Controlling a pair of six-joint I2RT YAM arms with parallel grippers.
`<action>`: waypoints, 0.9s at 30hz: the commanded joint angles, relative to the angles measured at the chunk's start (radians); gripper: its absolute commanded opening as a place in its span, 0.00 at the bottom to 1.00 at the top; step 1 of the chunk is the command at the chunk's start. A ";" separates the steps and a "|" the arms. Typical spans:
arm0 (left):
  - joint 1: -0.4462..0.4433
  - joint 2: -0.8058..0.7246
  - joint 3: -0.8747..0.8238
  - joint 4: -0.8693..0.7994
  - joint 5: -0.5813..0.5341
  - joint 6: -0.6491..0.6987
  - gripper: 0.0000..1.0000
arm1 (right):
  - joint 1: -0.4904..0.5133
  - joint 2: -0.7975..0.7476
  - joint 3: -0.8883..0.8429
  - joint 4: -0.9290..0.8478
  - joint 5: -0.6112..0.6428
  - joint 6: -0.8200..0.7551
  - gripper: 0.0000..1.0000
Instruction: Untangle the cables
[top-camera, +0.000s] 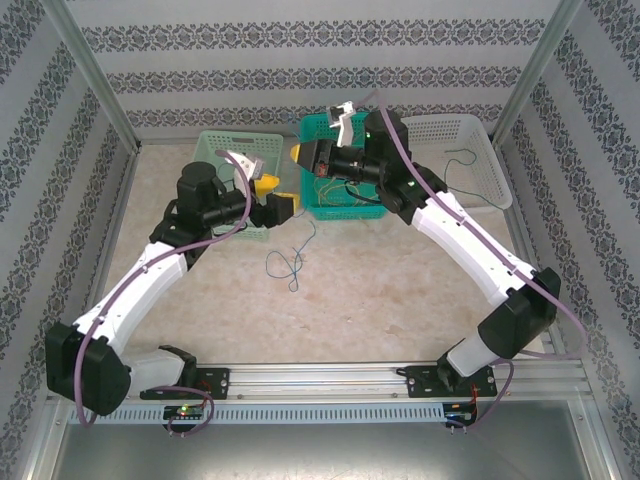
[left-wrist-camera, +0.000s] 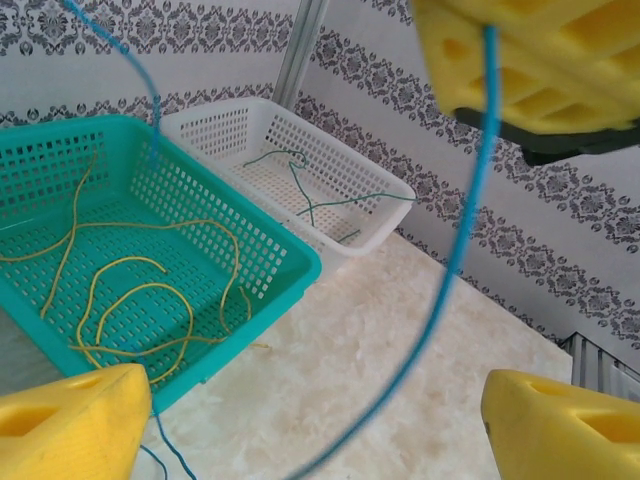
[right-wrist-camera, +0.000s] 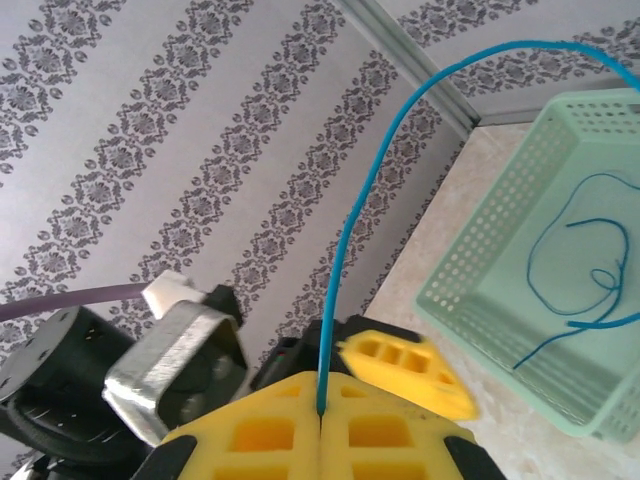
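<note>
The right gripper (right-wrist-camera: 320, 412) pinches a blue cable (right-wrist-camera: 346, 250) between closed fingers by the teal basket (left-wrist-camera: 285, 285). The left gripper (left-wrist-camera: 310, 405) has its fingers spread, the cable hanging between them.

Wallpaper (right-wrist-camera: 200, 150) of pale grey-white carries bands of dark grey damask motifs. The tabletop (top-camera: 400, 290) is cream with faint marbling, framed by silver metal posts (top-camera: 95, 85). A teal basket (left-wrist-camera: 262, 222) contains yellow cables (left-wrist-camera: 150, 224); a white basket (left-wrist-camera: 375, 230) contains a dark green cable (left-wrist-camera: 300, 185); a pale mint-green basket (right-wrist-camera: 480, 250) contains a deep blue wire (right-wrist-camera: 533, 258). A bright blue cable (left-wrist-camera: 455, 250) stands out against the wallpaper. On the tabletop lies a small tangle (top-camera: 285, 262) of blue and green. The right gripper (right-wrist-camera: 320, 420) has bright yellow fingers on black mounts, and the left gripper (left-wrist-camera: 315, 420) has the same yellow. Both arms (top-camera: 150, 280) are white with black joints, trailed by purple arm cables (top-camera: 415, 170).
</note>
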 joint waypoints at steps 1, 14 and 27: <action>-0.010 0.018 0.064 -0.003 0.004 0.038 0.79 | 0.013 0.027 0.037 0.052 -0.030 0.038 0.00; 0.114 0.030 0.291 -0.331 -0.346 0.210 0.00 | 0.010 0.165 0.105 0.001 -0.012 0.051 0.65; 0.277 0.272 0.486 -0.448 -0.314 0.280 0.00 | -0.030 0.124 -0.056 -0.034 -0.019 0.032 0.86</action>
